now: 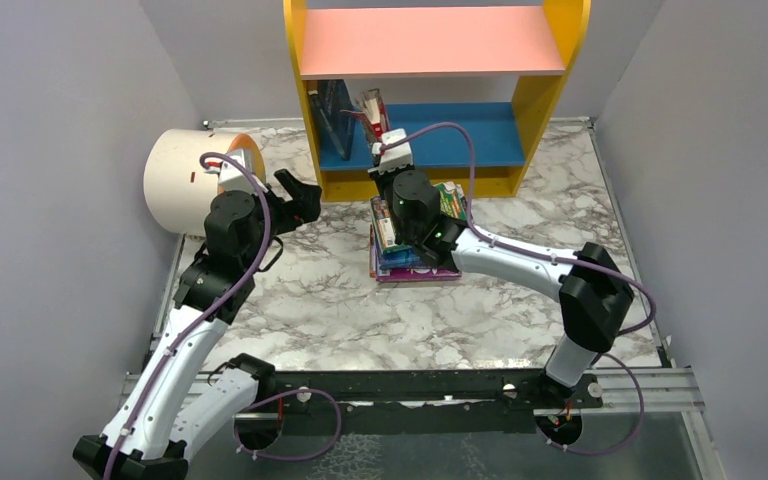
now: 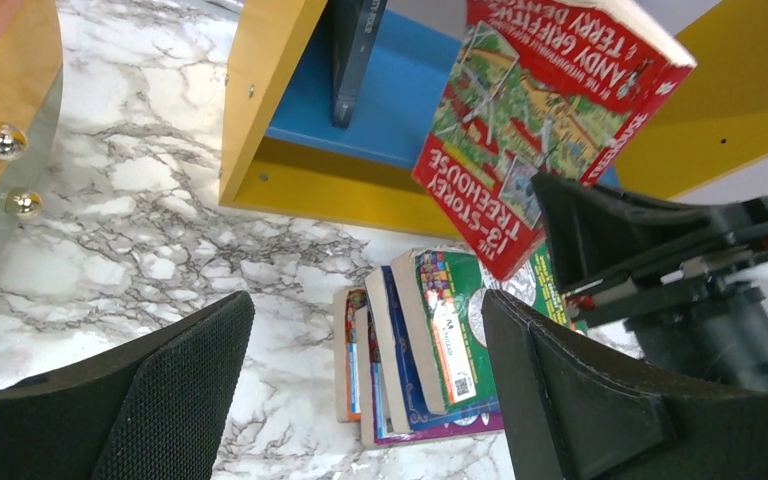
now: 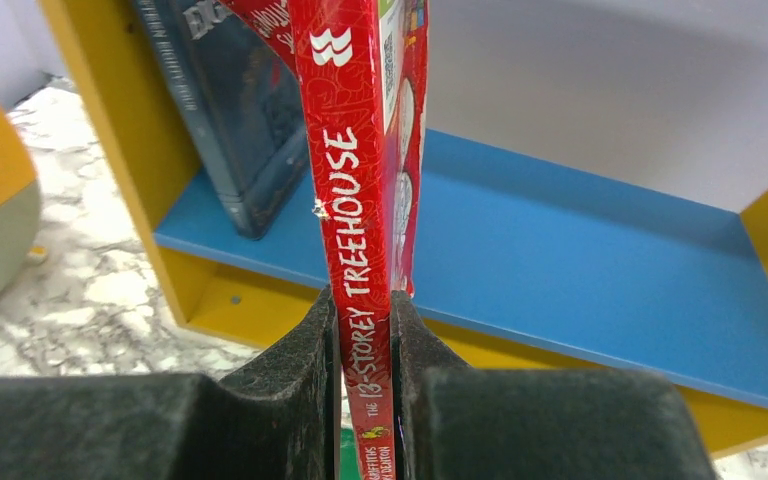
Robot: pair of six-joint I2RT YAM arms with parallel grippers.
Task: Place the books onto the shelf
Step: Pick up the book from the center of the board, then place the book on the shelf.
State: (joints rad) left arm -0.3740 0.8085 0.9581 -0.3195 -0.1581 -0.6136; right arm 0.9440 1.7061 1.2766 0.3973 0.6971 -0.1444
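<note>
My right gripper (image 3: 363,310) is shut on the spine of a red book (image 3: 355,180) titled "13-Storey Treehouse", held upright in front of the shelf's blue lower board (image 3: 580,230). A dark blue book (image 3: 230,100) stands on that board, leaning against the yellow left panel (image 3: 110,130). In the top view the red book (image 1: 373,112) is at the shelf (image 1: 430,40) opening. A stack of books (image 1: 415,255), green on top, lies on the table under the right arm. My left gripper (image 1: 300,200) hangs open and empty to the left of the stack (image 2: 430,340).
A cream cylinder with an orange end (image 1: 185,180) lies at the left, close behind the left arm. Grey walls close in the marble table (image 1: 340,300) on both sides. The right half of the blue board holds nothing.
</note>
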